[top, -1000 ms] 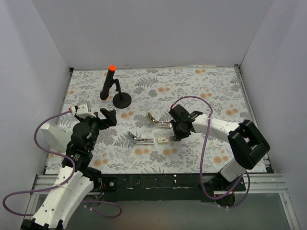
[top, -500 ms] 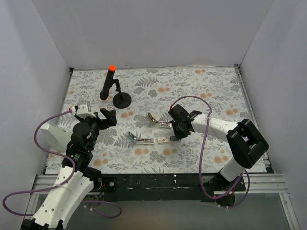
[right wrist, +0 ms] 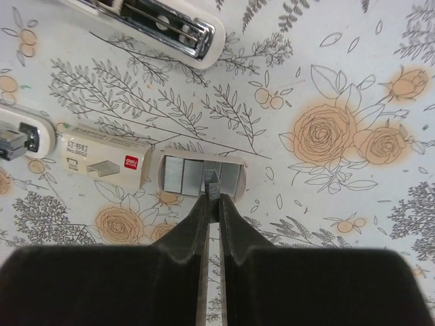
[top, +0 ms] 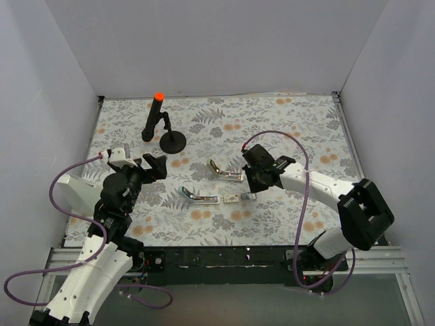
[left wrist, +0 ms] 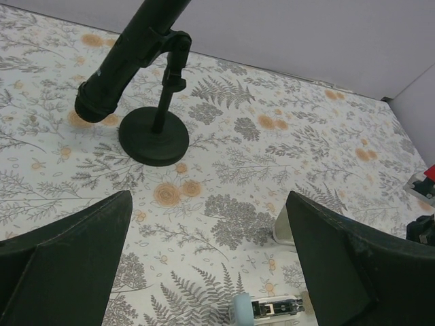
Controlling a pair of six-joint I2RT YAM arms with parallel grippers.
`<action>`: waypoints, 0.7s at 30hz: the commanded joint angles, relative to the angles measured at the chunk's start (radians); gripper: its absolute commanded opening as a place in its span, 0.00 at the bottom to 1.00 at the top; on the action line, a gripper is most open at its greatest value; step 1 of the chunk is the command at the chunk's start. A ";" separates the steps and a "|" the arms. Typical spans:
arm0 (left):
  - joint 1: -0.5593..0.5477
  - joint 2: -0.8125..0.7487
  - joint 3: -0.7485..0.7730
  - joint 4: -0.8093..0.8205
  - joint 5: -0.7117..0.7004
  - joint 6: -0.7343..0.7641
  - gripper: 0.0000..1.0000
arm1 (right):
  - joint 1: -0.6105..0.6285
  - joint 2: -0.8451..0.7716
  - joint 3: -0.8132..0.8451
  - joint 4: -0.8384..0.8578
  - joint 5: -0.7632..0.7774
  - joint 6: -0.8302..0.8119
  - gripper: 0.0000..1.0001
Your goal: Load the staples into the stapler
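Note:
A silvery strip of staples (right wrist: 213, 183) stands on edge between my right gripper's (right wrist: 212, 198) fingertips, which are shut on it just above the open tray of staples (right wrist: 178, 174). The whitish box sleeve (right wrist: 102, 157) lies left of the tray. The pale olive-green stapler (right wrist: 156, 26) lies open beyond them, silver channel facing up. From above, the right gripper (top: 253, 183) hovers between the stapler (top: 225, 171) and the tray (top: 247, 196). My left gripper (top: 146, 165) hangs wide open and holds nothing, well left of the stapler (left wrist: 284, 227).
A light blue stapler (top: 198, 197) lies left of the box, its end showing in both wrist views (left wrist: 268, 309) (right wrist: 19, 139). A black stand with an orange-tipped rod (top: 158, 122) sits at the back left. White walls enclose the floral mat.
The right gripper has closed on a strip of staples at the tray and its arm has risen slightly. The left arm has not moved.

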 commanded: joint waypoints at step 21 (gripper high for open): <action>-0.250 0.530 0.334 0.030 0.405 -0.458 0.98 | 0.102 -0.596 -0.324 0.680 -0.096 -0.498 0.06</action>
